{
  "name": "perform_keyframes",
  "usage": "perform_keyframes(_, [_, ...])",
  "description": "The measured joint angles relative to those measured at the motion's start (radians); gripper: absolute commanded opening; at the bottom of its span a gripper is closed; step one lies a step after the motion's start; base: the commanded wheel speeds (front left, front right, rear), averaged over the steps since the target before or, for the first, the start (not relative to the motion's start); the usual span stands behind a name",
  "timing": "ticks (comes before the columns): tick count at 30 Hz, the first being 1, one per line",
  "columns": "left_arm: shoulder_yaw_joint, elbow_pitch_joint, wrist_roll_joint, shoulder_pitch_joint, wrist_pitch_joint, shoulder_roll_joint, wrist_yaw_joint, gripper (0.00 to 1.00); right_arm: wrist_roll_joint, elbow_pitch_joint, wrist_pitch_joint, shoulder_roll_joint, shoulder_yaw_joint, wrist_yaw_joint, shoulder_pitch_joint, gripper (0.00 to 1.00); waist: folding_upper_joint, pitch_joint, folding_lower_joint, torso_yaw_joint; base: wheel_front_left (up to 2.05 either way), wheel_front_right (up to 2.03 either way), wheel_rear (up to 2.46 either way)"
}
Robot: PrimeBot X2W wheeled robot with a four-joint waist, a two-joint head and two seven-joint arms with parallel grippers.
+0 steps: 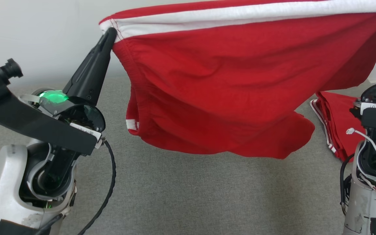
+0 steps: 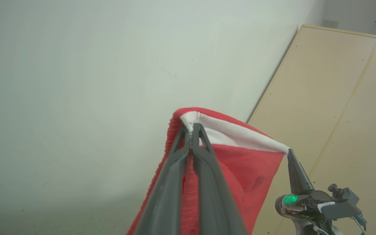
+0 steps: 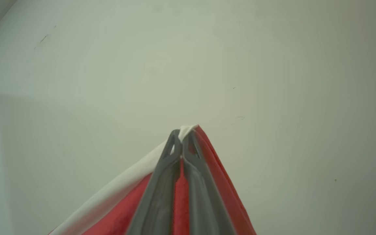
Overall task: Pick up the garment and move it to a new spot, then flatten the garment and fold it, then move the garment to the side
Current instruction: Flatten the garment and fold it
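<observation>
head view: pale wall (image 1: 38, 29) at the back, grey fabric surface (image 1: 188, 195) below. left wrist view adds a beige cabinet (image 2: 331, 98) next to the wall. the garment (image 1: 227, 98), red with a white band along the top, is up in the air, stretched between both arms, lower hem sagging loose over the surface. head view also picks up a second red cloth (image 1: 333, 120) with white trim, lying on the surface at the right, partly behind the hanging hem. left gripper (image 1: 111, 32) has its fingers pressed together on the garment's white-banded left corner. right gripper (image 3: 181, 137): head view crops its tips at the frame edge, while right wrist view shows them pinching the opposite white corner. left wrist view confirms this from the side.
</observation>
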Motion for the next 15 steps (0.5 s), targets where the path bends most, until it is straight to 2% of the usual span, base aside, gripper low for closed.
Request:
perform_keyframes(7, [0.012, 0.032, -0.011, 0.005, -0.026, -0.017, 0.007, 0.0, -0.017, 0.053, 0.023, 0.0, 0.019, 0.0, -0.011, 0.0, 0.0, 0.011, 0.0, -0.002, 0.0, 0.0, 0.0])
perform_keyframes(13, [0.021, 0.127, -0.014, 0.002, -0.06, -0.037, 0.007, 0.0, -0.019, 0.149, 0.027, 0.0, 0.049, 0.0, -0.067, 0.0, 0.0, 0.034, 0.0, -0.004, 0.0, 0.0, 0.0])
perform_keyframes(15, [0.015, 0.16, 0.023, -0.011, -0.078, -0.03, 0.006, 0.0, -0.028, 0.179, 0.031, 0.0, 0.069, 0.0, -0.092, 0.0, 0.0, 0.043, 0.0, -0.006, 0.0, 0.0, 0.0])
